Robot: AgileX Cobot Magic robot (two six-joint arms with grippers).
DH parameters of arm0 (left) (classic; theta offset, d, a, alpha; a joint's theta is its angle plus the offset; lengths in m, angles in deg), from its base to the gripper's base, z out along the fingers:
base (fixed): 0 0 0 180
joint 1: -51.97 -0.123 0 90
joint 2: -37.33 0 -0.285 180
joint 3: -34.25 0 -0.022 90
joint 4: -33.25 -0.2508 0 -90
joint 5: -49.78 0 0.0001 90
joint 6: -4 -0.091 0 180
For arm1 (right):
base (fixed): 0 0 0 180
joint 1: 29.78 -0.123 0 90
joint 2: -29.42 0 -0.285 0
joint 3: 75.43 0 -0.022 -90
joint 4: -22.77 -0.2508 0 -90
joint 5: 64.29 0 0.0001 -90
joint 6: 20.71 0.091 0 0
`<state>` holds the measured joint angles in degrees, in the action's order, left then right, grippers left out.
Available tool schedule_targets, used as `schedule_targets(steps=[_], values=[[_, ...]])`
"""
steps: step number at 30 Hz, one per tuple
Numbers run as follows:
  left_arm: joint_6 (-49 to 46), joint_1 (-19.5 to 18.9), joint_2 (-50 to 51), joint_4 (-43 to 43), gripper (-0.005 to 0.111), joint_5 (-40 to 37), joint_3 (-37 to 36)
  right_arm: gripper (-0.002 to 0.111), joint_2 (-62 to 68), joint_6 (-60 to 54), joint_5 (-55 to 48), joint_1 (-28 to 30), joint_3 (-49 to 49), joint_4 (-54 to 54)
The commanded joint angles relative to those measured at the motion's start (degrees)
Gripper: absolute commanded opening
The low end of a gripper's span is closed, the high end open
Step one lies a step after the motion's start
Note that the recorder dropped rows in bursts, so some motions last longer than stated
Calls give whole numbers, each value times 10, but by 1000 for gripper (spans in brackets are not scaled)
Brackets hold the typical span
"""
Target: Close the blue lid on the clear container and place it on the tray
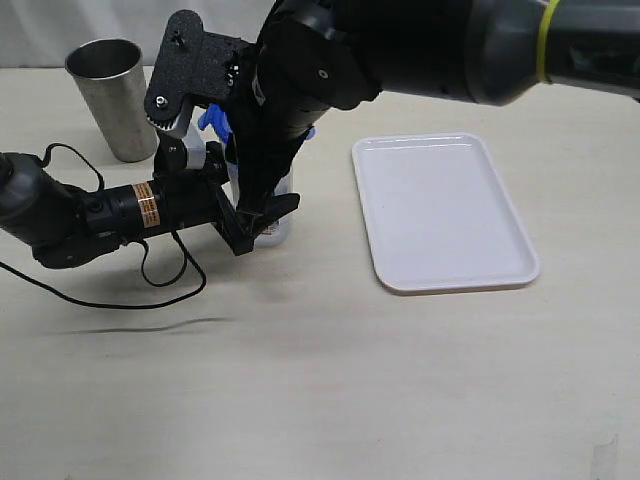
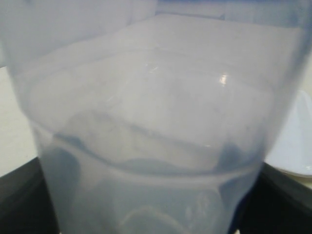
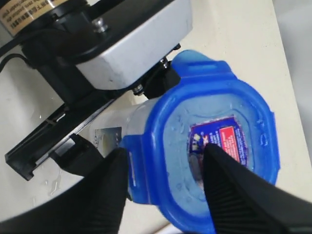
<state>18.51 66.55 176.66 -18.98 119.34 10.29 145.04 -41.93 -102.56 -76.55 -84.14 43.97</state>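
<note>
The clear container [image 1: 278, 226] stands on the table left of the tray [image 1: 440, 210]. My left gripper [image 1: 255, 222] is shut on its side. In the left wrist view its translucent wall [image 2: 156, 122] fills the picture, with dark fingers [image 2: 19, 200] at either edge. The blue lid [image 3: 219, 97] lies on the container's mouth, label up. Its flaps show blue [image 1: 214, 122] beside my right arm. My right gripper [image 3: 163, 151] hangs right over the lid, reached across from the right. It is open: one finger stands outside a side flap [image 3: 134, 170], the other over the label.
A tapered steel cup [image 1: 112, 95] stands at the back left, behind the left arm. The left arm's black cable [image 1: 150, 290] loops on the table in front of it. The white tray holds nothing; its corner [image 2: 297, 146] shows past the container.
</note>
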Motion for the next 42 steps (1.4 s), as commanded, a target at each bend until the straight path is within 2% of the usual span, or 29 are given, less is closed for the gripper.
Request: schedule_targets(steps=[1, 5, 11, 24, 38, 42], values=[[8, 1, 0, -10, 0, 4, 2, 46, 17, -34, -16, 0, 0, 7], [8, 1, 0, -10, 0, 4, 2, 46, 33, -46, -44, 0, 0, 7], [8, 1, 0, -12, 0, 4, 2, 29, 49, -46, -51, 0, 0, 21], [8, 1, 0, -25, 0, 4, 2, 30, 83, -96, -84, 0, 0, 5], [8, 1, 0, -32, 0, 4, 2, 30, 101, -90, -78, 0, 7, 19], [8, 1, 0, -34, 0, 4, 2, 24, 101, -80, -74, 0, 7, 22]])
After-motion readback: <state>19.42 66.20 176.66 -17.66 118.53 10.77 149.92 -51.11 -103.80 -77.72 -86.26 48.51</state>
